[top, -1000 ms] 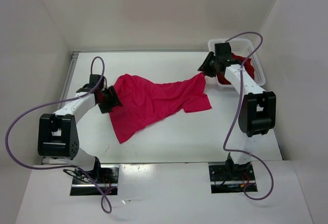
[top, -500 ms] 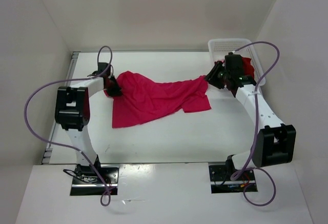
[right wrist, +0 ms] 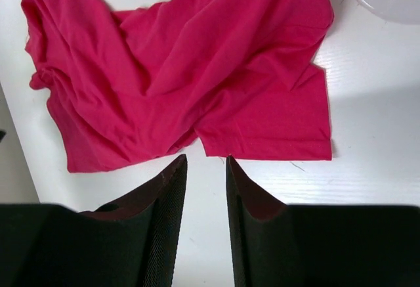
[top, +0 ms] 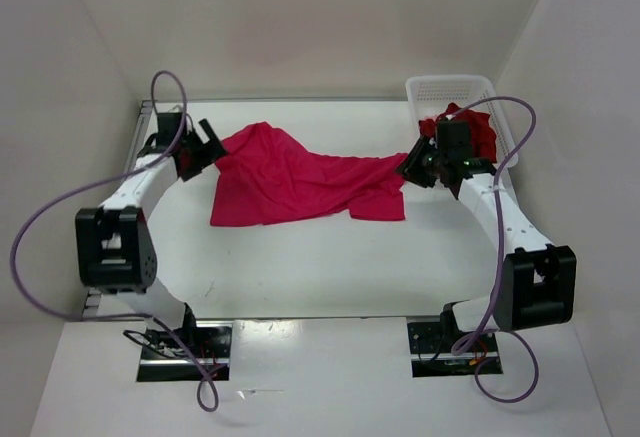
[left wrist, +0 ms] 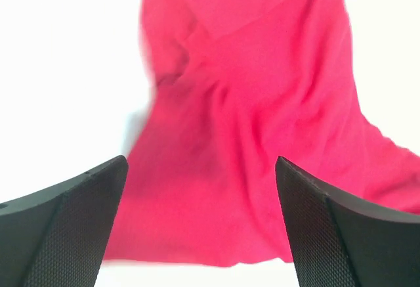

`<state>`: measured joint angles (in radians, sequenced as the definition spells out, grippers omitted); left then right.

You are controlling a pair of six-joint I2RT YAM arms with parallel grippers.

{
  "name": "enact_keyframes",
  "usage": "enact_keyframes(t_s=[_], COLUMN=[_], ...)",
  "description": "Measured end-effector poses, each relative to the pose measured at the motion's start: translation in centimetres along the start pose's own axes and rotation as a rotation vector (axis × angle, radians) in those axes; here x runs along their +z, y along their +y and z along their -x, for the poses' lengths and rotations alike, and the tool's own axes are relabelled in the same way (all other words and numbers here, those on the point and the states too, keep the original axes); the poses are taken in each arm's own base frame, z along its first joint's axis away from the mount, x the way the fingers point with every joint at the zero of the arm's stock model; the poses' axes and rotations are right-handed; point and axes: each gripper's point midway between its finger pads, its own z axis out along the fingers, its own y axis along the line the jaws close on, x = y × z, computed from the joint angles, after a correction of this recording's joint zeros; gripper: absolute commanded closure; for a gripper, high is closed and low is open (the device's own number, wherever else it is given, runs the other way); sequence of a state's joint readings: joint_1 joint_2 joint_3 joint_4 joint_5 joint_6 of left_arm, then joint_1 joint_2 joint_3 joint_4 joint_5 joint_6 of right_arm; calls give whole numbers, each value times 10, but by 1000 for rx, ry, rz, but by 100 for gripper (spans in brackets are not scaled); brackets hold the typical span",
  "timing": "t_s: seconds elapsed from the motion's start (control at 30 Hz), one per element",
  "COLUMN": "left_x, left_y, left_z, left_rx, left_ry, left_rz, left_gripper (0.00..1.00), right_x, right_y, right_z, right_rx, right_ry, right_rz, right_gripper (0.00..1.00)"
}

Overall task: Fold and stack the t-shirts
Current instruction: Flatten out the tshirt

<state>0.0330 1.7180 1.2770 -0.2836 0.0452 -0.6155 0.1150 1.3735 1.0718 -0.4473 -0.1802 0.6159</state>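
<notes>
The left claw (left wrist: 200,162) stands wide open with nothing in it. In its wrist view the two dark fingers (left wrist: 72,224) sit far apart, and the magenta shirt (left wrist: 262,103) lies past their tips. From above, this claw is at the left end of the shirt, just beside the cloth at the far left of the surface (top: 320,267). That view does not show whether it touches the cloth.

The right claw (right wrist: 205,160) is only slightly open. Its fingers (right wrist: 161,221) are close together with a narrow slot between them, and bare white surface shows through the slot. It holds nothing. The shirt's near edge lies just beyond the fingertips, and a short sleeve or corner lies flat to the right. From above, this claw is at the right end of the shirt, between the cloth and the basket (top: 450,82).

The magenta shirt lies unfolded and creased across the middle of the surface, running left to right between the two claws. Its left half is wider and its right half has bunched ridges.

A red shirt (top: 478,135) is heaped in the white mesh basket at the far right corner, and part of it rises above the rim.
</notes>
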Motion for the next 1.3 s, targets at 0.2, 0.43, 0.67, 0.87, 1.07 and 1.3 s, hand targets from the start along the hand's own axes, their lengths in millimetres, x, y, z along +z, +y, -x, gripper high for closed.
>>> enact_keyframes(t_s=[0.2, 0.43, 0.67, 0.87, 1.07, 1.3], left_x=[-50, -70, -61, -55, -40, -31], left_y=[49, 65, 84, 90, 103, 99], left_z=[-48, -106, -142, -139, -152, -143], left_rx=[-168, -325, -512, -586, -640, -663], left_ry=[-2, 59, 80, 32, 38, 5], left_rz=[35, 36, 93, 123, 164, 137], left_gripper=[56, 64, 58, 55, 54, 58], right_x=[0, -1, -2, -8, -12, -12], right_y=[1, -2, -5, -5, -3, -4], right_z=[-8, -19, -27, -29, -31, -32], right_rx=[-18, -26, -26, -35, -39, -38], right_ry=[25, 46, 65, 60, 59, 61], right_rz=[16, 20, 25, 34, 48, 50], right_gripper=[86, 83, 80, 79, 79, 78])
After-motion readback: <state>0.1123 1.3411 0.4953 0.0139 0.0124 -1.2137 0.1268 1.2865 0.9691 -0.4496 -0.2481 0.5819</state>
